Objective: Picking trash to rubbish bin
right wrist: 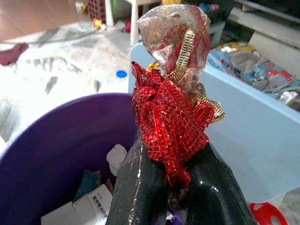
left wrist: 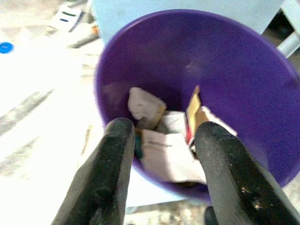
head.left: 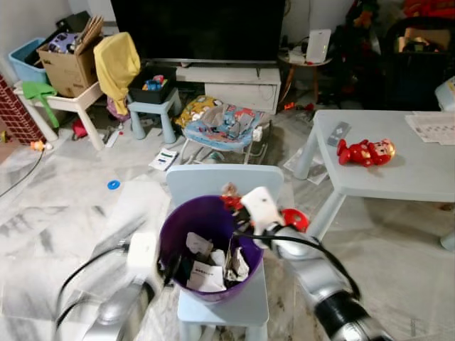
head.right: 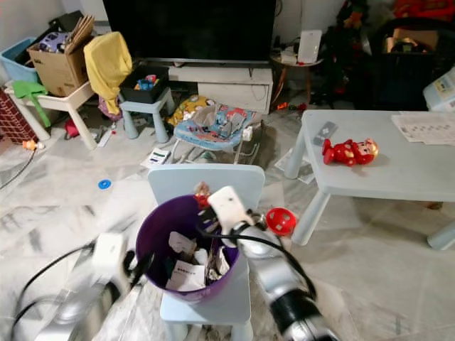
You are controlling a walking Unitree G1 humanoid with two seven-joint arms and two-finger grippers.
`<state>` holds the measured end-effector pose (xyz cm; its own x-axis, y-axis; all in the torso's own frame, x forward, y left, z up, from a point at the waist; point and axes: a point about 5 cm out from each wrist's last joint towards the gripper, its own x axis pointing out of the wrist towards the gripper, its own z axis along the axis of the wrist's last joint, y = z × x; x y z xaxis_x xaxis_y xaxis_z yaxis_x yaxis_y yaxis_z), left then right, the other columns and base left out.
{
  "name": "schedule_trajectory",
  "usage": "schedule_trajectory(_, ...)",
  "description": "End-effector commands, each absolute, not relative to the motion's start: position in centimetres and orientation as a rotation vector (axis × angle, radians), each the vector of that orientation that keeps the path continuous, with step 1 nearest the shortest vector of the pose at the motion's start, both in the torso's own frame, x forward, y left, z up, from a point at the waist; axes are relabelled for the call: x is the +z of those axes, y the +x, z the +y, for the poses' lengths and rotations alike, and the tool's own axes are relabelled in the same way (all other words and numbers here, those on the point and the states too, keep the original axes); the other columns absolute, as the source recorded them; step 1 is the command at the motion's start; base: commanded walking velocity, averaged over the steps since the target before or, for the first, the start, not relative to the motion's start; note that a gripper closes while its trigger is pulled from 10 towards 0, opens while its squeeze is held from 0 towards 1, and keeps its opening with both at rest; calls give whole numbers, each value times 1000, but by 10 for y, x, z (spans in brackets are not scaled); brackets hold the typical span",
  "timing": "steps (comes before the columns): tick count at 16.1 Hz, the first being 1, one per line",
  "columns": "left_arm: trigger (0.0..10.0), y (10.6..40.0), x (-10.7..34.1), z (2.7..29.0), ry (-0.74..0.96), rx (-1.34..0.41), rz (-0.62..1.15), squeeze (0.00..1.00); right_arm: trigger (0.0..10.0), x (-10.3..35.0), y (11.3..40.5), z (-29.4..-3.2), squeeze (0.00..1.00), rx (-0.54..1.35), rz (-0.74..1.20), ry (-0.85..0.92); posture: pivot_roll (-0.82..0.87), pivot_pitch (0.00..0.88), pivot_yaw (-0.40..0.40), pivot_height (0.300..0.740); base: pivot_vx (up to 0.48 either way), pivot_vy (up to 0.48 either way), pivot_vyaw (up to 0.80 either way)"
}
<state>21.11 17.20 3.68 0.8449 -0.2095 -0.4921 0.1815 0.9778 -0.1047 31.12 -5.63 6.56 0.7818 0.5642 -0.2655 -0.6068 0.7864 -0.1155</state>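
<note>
A purple rubbish bin (head.left: 178, 234) stands on a small light-blue chair (head.left: 234, 305), with paper scraps and wrappers (head.left: 205, 275) inside. My right gripper (head.left: 233, 206) reaches over the bin's far rim, shut on a crumpled red and gold foil wrapper (right wrist: 171, 112), which hangs above the bin's inside. My left gripper (left wrist: 161, 140) is open at the bin's near left rim, its two black fingers (left wrist: 112, 159) empty and pointing into the bin.
A red toy wheel (head.left: 295, 219) lies beside the chair. A light-blue low table (head.left: 419, 177) with a red plush toy (head.left: 366, 151) stands to the right. A baby bouncer (head.left: 224, 128), stools, boxes and a TV stand crowd the back. Cables trail on the marble floor.
</note>
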Motion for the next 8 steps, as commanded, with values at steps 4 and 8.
schedule_trajectory(4,10000,189,51,184,26,-248,502,1000,0,41,309,-39,0,666,332,-250,205,72,-16,740,0,0,0)
schedule_trajectory(8,10000,185,47,185,19,-262,518,1000,10000,28,303,-33,694,726,407,-304,208,69,-2,740,0,0,0)
